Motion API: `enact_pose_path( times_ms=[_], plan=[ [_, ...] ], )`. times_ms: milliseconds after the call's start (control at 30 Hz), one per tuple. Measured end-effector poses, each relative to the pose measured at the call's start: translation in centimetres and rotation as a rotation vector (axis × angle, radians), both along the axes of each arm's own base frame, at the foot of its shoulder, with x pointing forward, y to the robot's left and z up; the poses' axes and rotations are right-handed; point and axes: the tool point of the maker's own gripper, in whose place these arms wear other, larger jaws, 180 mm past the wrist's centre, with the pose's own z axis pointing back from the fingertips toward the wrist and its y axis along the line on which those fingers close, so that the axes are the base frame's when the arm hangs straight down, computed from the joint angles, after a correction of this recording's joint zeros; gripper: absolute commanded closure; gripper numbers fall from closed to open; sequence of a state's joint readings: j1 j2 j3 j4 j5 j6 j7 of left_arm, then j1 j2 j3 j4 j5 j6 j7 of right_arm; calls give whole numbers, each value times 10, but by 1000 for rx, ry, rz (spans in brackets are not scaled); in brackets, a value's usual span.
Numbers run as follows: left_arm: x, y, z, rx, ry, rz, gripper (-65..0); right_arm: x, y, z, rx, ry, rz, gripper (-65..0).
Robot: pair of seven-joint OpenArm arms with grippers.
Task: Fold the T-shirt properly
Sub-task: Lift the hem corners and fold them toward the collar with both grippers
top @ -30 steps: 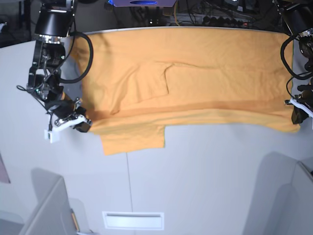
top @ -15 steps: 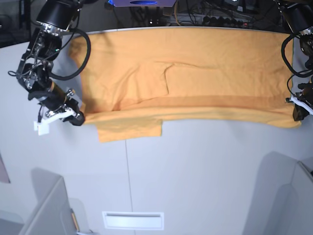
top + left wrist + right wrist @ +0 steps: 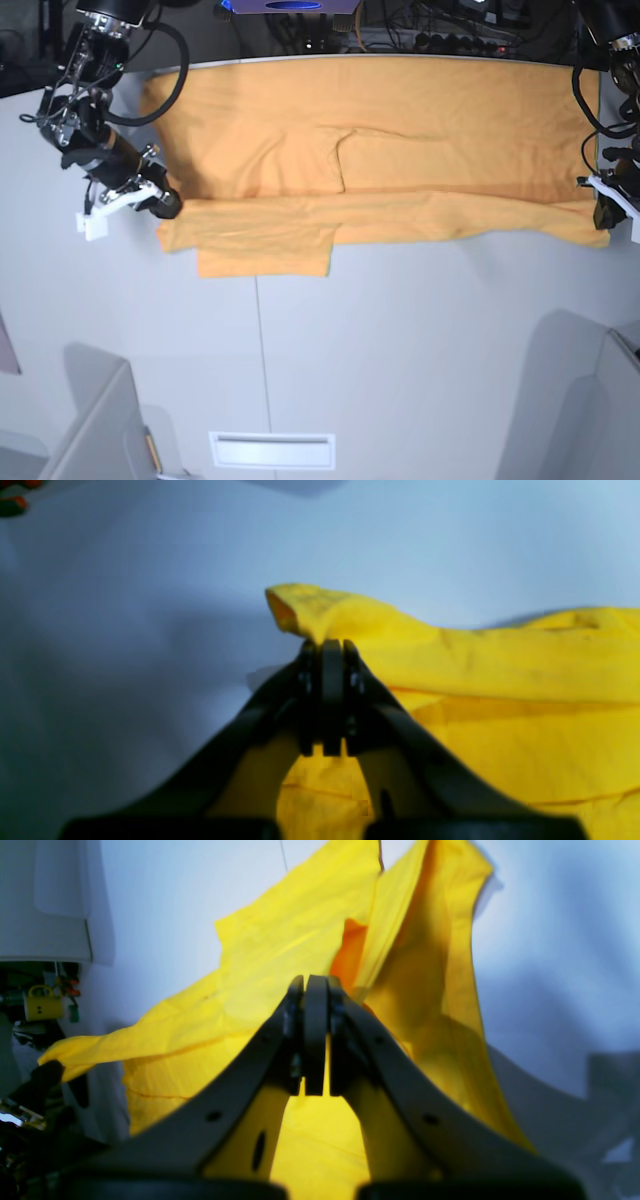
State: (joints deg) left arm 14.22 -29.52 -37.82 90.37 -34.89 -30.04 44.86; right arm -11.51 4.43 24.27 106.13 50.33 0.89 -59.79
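Observation:
The orange-yellow T-shirt [image 3: 400, 140] lies spread wide across the far half of the grey table [image 3: 400, 340], its near edge doubled over into a long band and a sleeve flap [image 3: 265, 255] poking out at the front left. My right gripper [image 3: 166, 205], at the shirt's left end in the base view, is shut on a pinch of the fabric [image 3: 280, 940]; its jaws [image 3: 312, 985] are closed together. My left gripper [image 3: 604, 214], at the shirt's right end, is shut on a raised corner of the cloth [image 3: 310, 605], with its jaws [image 3: 325, 647] pressed tight.
Cables and a blue-lit device [image 3: 290, 8] run behind the table's far edge. A white slot [image 3: 272, 450] sits in the table near the front. Grey angled panels stand at the front left [image 3: 90, 430] and front right [image 3: 590, 400]. A pinkish strip [image 3: 5, 345] shows at the left edge.
Both grippers have carried the shirt's near edge towards the back of the table. The folded band and sleeve flap now lie further back, and the right arm has moved back and outward.

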Motion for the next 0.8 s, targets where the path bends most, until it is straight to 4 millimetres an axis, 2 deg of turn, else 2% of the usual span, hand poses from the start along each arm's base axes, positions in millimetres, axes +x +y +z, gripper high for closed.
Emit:
enact_pose_path(
  times_ms=[67, 200, 267, 367, 500, 800],
  plan=[
    [-4, -3, 3, 17, 2, -14, 0, 2, -4, 2, -11, -11, -3, 0],
    [-14, 4, 29, 69, -48, -2, 0, 12, -20, 10, -62, -31, 6, 0],
    [-17, 3, 35, 94, -51, -13, 0, 13, -22, 8, -62, -27, 1, 0],
    [-24, -3, 34, 101, -38, -33, 0, 6, -17, 0, -45, 3, 9, 0],
    [-36, -2, 23, 99, 7, -31, 0, -12, -15, -12, -47, 71, 36, 0],
    [-42, -2, 17, 103, 29, -34, 0, -41, -13, -30, -37, 147, 38, 0]
  ],
)
